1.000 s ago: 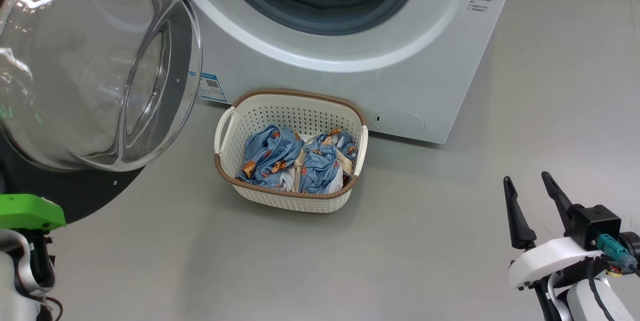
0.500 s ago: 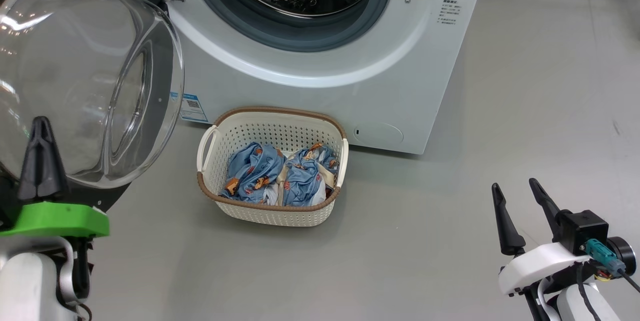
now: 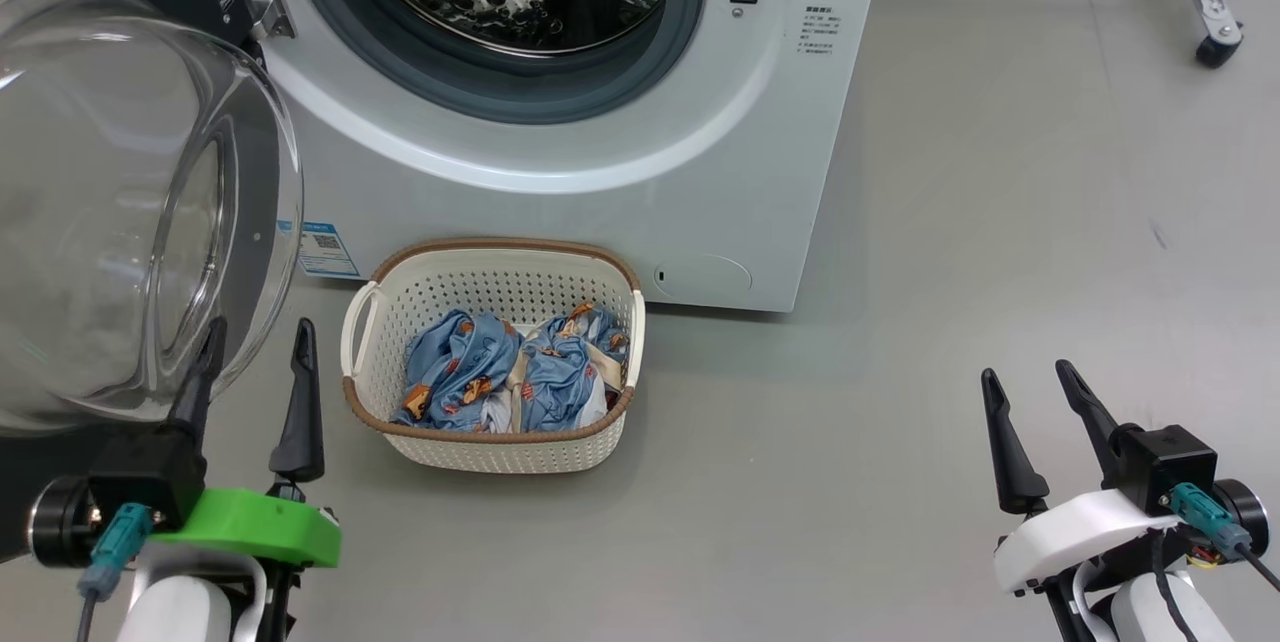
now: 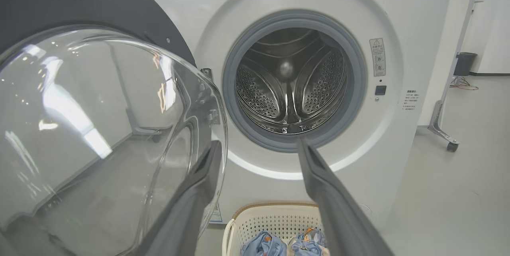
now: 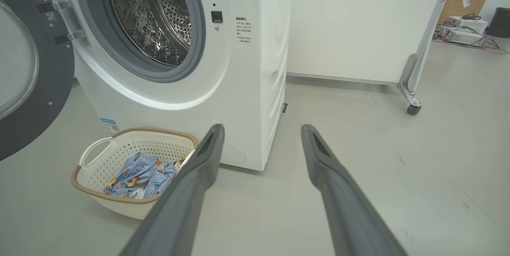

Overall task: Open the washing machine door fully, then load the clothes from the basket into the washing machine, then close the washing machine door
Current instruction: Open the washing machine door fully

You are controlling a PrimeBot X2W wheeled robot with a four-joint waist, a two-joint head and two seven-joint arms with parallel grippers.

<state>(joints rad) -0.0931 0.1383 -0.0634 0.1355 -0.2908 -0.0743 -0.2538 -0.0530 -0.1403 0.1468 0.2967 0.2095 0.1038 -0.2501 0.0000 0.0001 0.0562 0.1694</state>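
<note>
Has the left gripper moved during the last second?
Yes. The left gripper has come to the right, much nearer to the basket, and its fingers, shut before, now stand apart.

The round hole in the washing machine [image 3: 560, 212] is wide open, and so is the top of the basket [image 3: 500, 287]. The washing machine door [image 3: 110, 222] sticks out on the left, near the basket.

1. Blue label [image 3: 322, 250], low on the washing machine [image 3: 600, 212], left of frame — QR code, print too small to read.
2. Dark print [image 3: 817, 30] right of the opening — illegible.
3. Grey warning sticker [image 4: 377, 57]: unreadable.
</note>
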